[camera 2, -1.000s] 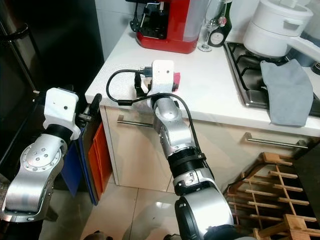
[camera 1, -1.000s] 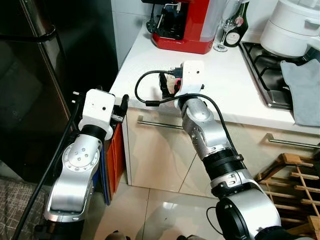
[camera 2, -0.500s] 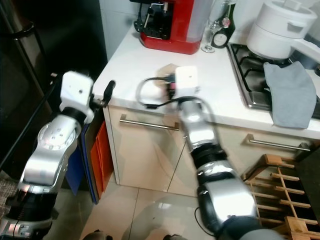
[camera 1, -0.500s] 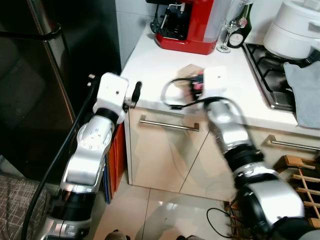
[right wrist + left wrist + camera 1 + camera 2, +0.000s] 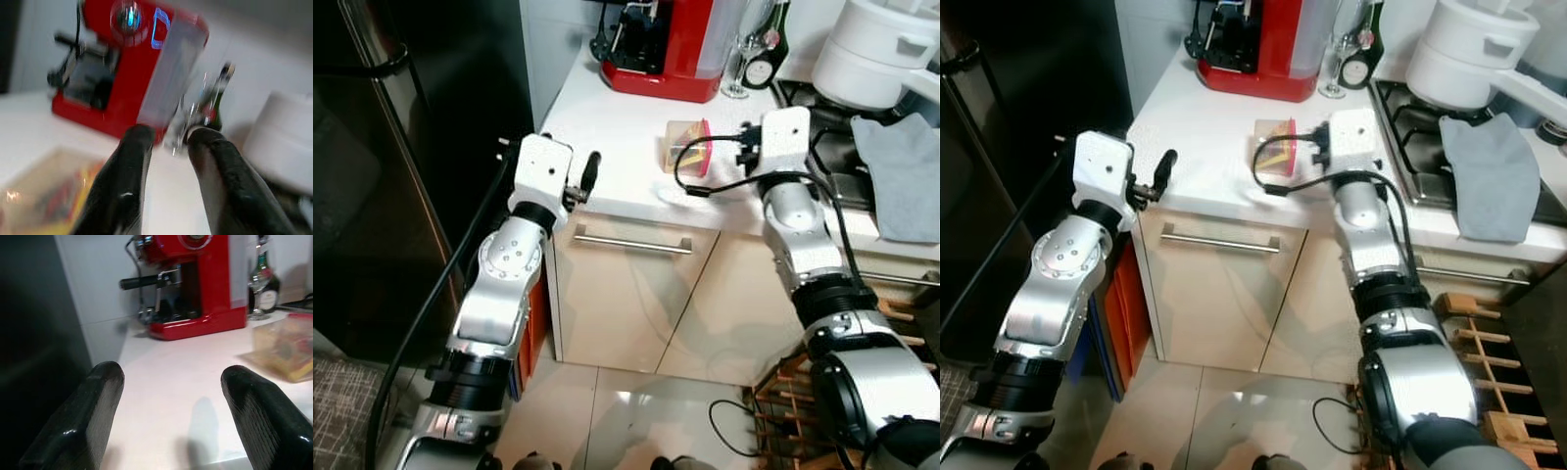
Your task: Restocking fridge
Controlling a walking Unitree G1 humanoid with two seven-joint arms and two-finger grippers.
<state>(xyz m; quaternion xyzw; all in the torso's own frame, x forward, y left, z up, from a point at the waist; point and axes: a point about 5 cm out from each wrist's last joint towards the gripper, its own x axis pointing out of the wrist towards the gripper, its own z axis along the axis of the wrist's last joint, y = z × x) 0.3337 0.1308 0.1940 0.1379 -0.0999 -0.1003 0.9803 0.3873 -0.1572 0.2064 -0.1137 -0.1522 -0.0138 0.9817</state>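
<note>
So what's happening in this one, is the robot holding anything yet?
Not yet. The robot stands at a white kitchen counter beside the dark fridge. A clear food container with a pink lid sits on the counter in front of the red coffee machine. The right hand is raised just beside the container, fingers close together and holding nothing. The left hand hovers open at the counter's edge, also holding nothing.
</note>
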